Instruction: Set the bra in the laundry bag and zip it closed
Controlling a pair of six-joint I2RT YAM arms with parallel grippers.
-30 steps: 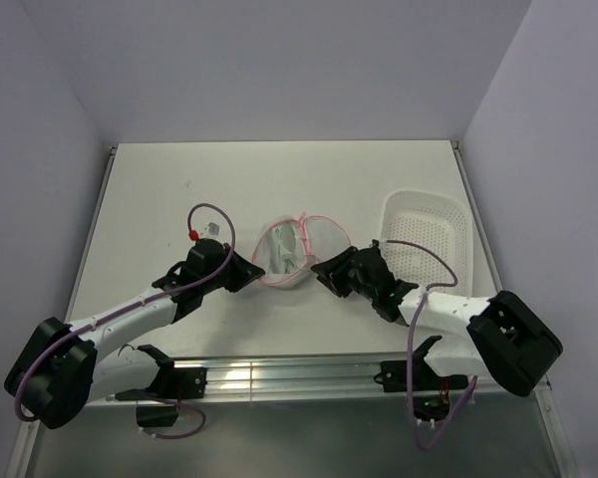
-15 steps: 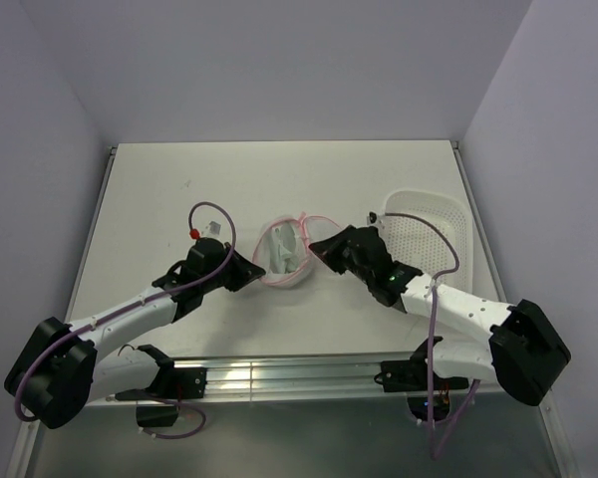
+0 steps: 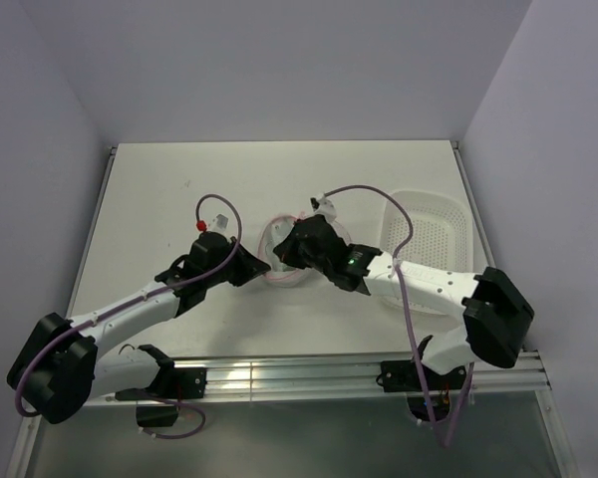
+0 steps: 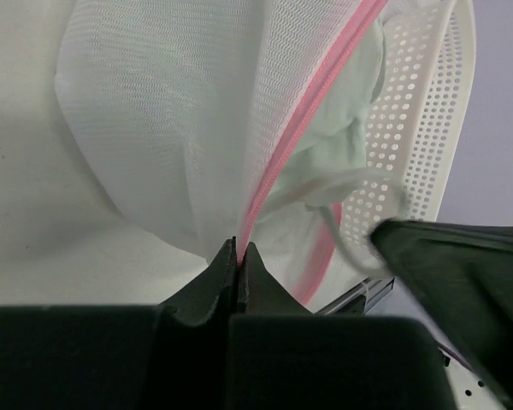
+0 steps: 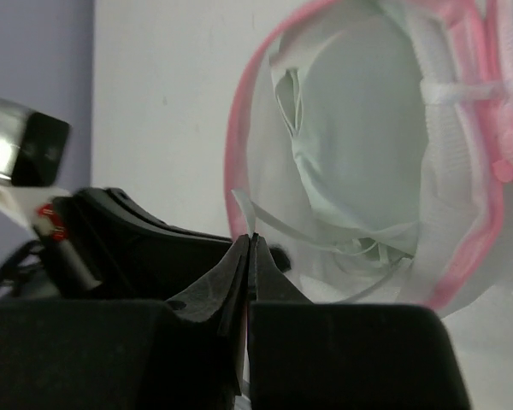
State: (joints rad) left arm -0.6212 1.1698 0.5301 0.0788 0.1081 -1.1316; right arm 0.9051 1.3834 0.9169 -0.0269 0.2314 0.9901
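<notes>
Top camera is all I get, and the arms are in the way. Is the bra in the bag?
Observer: Yes. The right wrist view shows the bra lying inside the laundry bag, which gapes open.
Operator: What is the right arm pinching?
Observer: The right fingers are shut on a thin white strap, seemingly the bra's.
Operator: And the left one?
Observer: The left fingers pinch the bag's pink zipper edge.
</notes>
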